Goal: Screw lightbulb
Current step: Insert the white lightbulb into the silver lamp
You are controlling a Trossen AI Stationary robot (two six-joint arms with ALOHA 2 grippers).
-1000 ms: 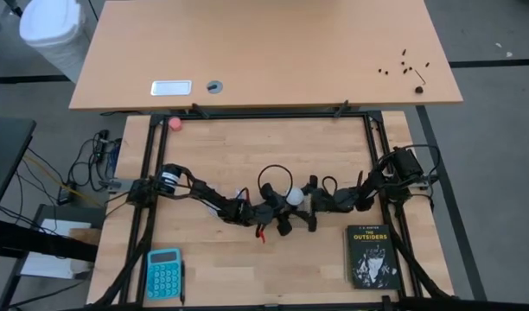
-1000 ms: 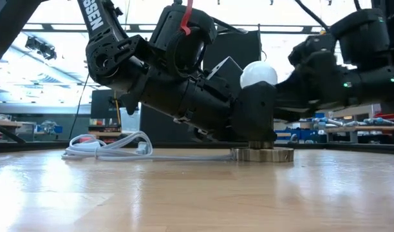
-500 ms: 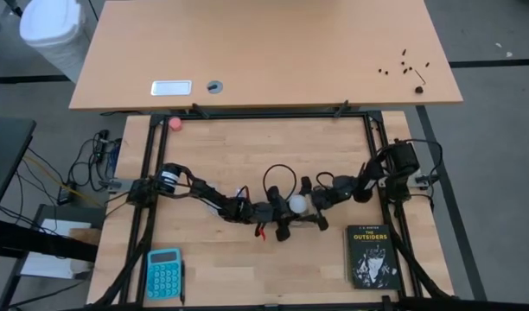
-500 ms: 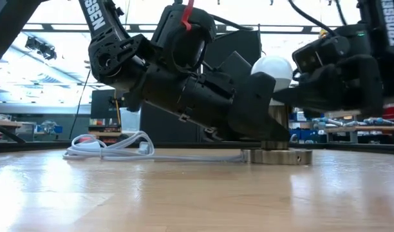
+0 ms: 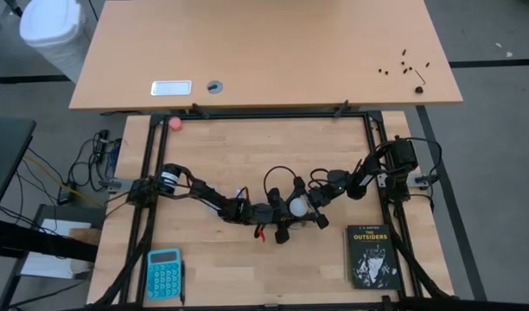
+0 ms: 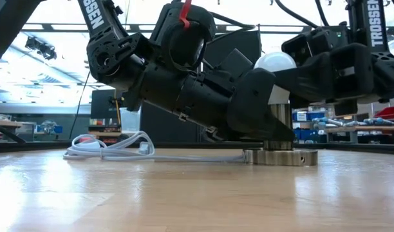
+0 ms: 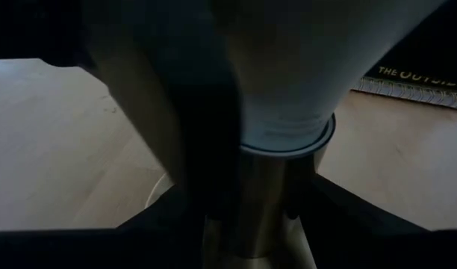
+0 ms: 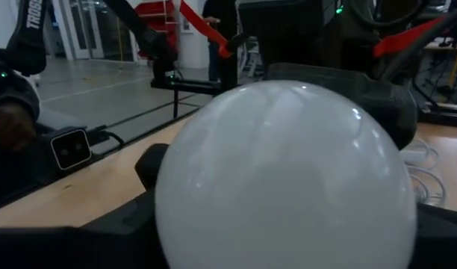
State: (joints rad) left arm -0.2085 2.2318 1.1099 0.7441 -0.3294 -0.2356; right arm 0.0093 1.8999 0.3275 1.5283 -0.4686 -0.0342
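Observation:
The white lightbulb (image 5: 296, 206) stands upright with its narrow end in a metal socket (image 6: 281, 122) whose round base disc (image 6: 281, 156) lies flat on the wooden table. My left gripper (image 5: 286, 216) reaches in from the table's left and is shut on the socket's post below the bulb (image 7: 303, 75). My right gripper (image 5: 308, 205) comes level from the table's right and is closing on the bulb's frosted globe (image 8: 288, 179), which fills the right wrist view. A white cord (image 6: 113, 147) trails from the base along the table. My left gripper pinches the socket's metal post (image 7: 266, 187) between its two fingers, just under the bulb's neck. The fingers come from the table's left, slanting a little downward. The base disc stays flat on the table. My right gripper has the bulb's round globe (image 6: 275, 61) between its two fingers, one on each side. The fingers come level from the table's right. The bulb stands upright in the socket.
A black book (image 5: 371, 255) lies near the table's front right, a blue calculator (image 5: 164, 272) at the front left and a small pink ball (image 5: 175, 123) at the far left. Black frame rails (image 5: 247, 113) border the table.
My right gripper has swung round the bulb, turning at the wrist while staying level. My left gripper has turned slightly, and the socket with the bulb has slid a short way along the table toward the near right, still upright.

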